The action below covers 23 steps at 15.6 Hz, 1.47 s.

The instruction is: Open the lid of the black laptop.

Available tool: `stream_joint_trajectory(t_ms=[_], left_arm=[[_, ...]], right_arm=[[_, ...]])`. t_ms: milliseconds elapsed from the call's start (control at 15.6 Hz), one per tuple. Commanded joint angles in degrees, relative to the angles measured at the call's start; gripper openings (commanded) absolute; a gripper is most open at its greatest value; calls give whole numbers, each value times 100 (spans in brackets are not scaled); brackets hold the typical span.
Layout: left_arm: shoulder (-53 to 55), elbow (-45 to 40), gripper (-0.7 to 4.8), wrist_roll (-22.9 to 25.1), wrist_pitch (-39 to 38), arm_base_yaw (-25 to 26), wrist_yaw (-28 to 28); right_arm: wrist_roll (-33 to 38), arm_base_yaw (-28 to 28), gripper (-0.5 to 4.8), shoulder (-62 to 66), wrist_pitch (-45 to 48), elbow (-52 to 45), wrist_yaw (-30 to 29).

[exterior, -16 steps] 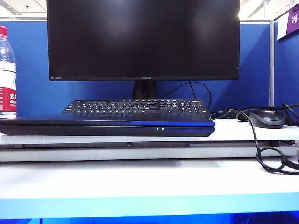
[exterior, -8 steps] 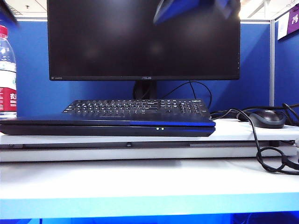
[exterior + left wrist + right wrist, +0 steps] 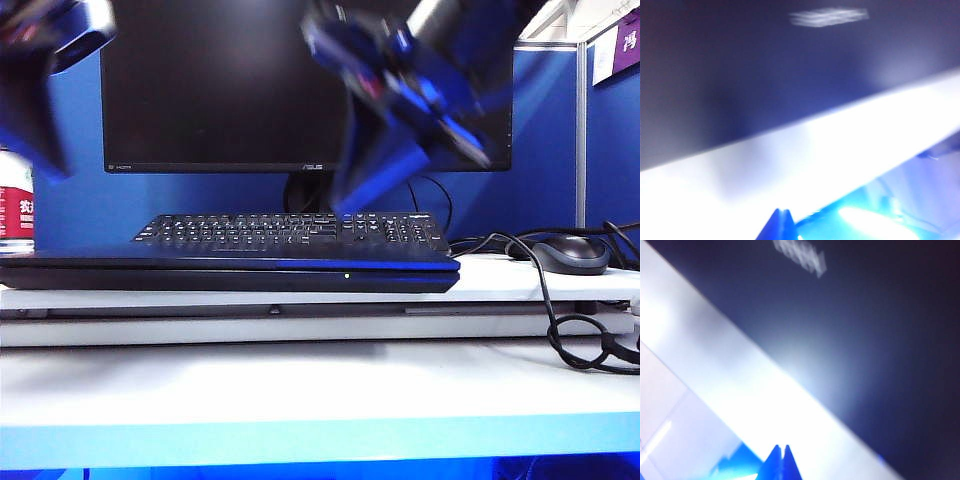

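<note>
Laptop (image 3: 230, 271) lid (image 3: 200, 259) shut | right gripper (image 3: 781, 456) above laptop, tips pressed together | left gripper (image 3: 781, 220) likewise | risk: closed tips skid off lid edge.

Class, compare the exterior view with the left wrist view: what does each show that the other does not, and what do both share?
Only the exterior view shows the ASUS monitor, separate black keyboard, grey mouse, water bottle and the blurred right gripper above the closed black laptop.

Only the left wrist view shows the left gripper's blue fingertips meeting.

Both show the laptop's dark lid and the white desk.
</note>
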Motion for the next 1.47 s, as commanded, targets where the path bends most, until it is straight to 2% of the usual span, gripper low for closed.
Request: stream_joint_trajectory(t_ms=[64,128,384,576,895,1087,1471], left_arm=[[33,0,-5,256,-210,-24,-393],[33,0,-5,363,-260,-26,-667],[44,0,-5,520,-238,-26,-697],[72,-2,-5,555,-245,-26,-629],[229,-2,-5,678,-238,-26,-522],[409,-39,-5,706,-236,-26,-116],[774,-140,-5,719,61,-26,-142]], right_arm=[[-28,-101,-1,-24,0,-304,-20],[-26,-98,-1,-28,13,-431,-15],[42,-107,-1,-26,313,-588,-4],[153,-236,-1,-22,710,-586,162],[251,-365,-1,94,774,-586,144],[297,-365,-1,120,796,-588,114],[313,-372,-1,120,863,-588,136]])
